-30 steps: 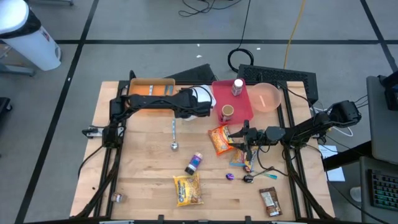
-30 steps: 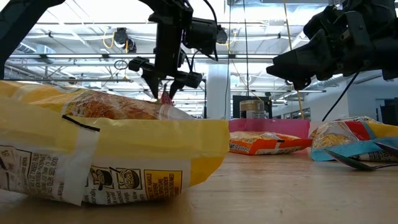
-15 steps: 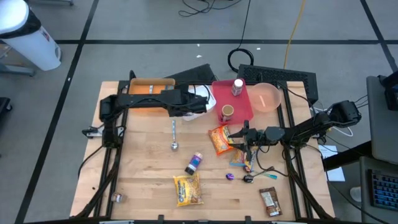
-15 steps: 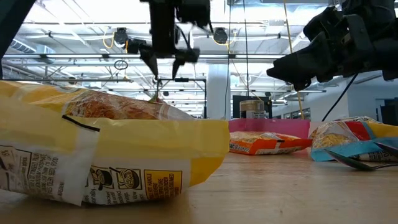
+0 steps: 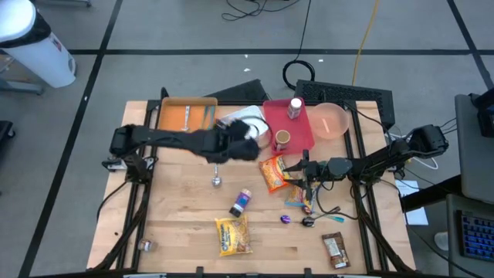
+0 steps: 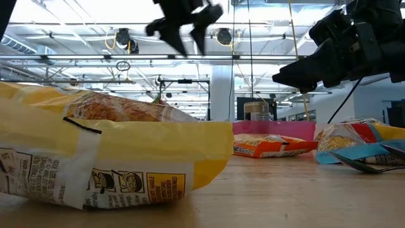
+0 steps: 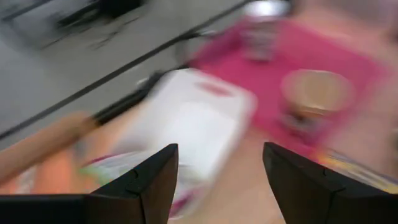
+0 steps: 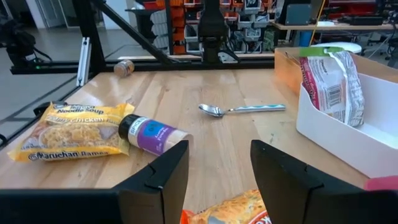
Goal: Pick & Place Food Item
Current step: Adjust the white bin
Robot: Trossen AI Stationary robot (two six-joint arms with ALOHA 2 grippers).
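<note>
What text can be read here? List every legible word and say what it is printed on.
"Noodle Soup", "Chicken", "Ramen": yellow noodle packet, partly readable.
Purple-labelled bottle: print too small to read.
Red-and-white bag in the white bin: barcode only, text unreadable.
Yellow packet up close in the low view: small print, unreadable.
Orange packet: unreadable.

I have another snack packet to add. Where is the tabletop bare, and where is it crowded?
Bare wood lies along the table's left side, between the spoon, the yellow noodle packet and the left edge. A smaller patch sits between that packet and the brown bar. It is crowded around the right gripper, among the orange packet, small wrappers and the pink tray.
</note>
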